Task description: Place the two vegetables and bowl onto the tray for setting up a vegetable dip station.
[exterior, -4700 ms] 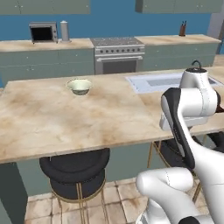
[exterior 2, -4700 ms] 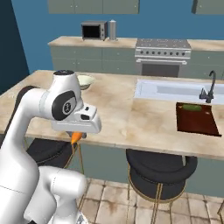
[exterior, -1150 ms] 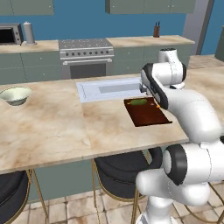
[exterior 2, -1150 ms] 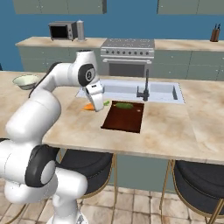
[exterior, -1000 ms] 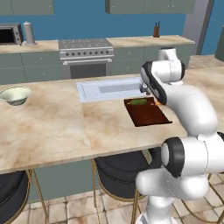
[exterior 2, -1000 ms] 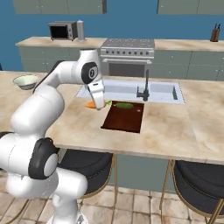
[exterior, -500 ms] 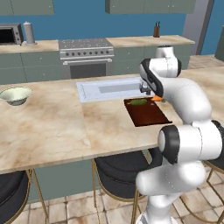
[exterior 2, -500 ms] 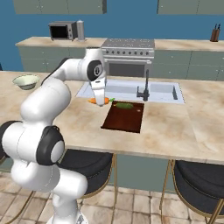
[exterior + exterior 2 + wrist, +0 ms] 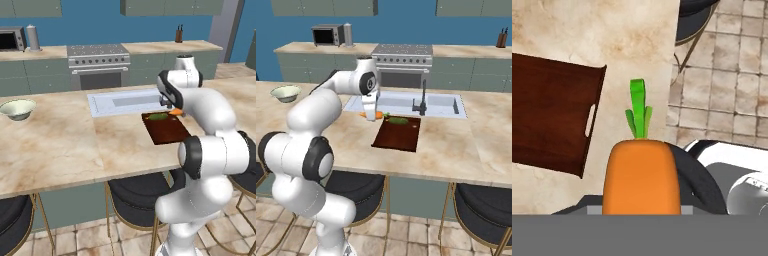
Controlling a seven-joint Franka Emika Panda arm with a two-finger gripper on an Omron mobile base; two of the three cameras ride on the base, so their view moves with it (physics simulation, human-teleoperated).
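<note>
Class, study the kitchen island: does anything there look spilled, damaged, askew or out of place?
Nothing looks spilled or damaged. The bowl sits upright, far along the island from the tray, and the gripper holds the carrot beside it.

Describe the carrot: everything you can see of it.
The carrot is a smooth, bright orange piece with a short tuft of green leaves at one end. It sits in the end effector, held above the marble counter close to the edge of the dark reddish-brown tray, not resting on either. In the hand view its leafy end points away from the camera, with the tray's slotted edge off to one side.
</note>
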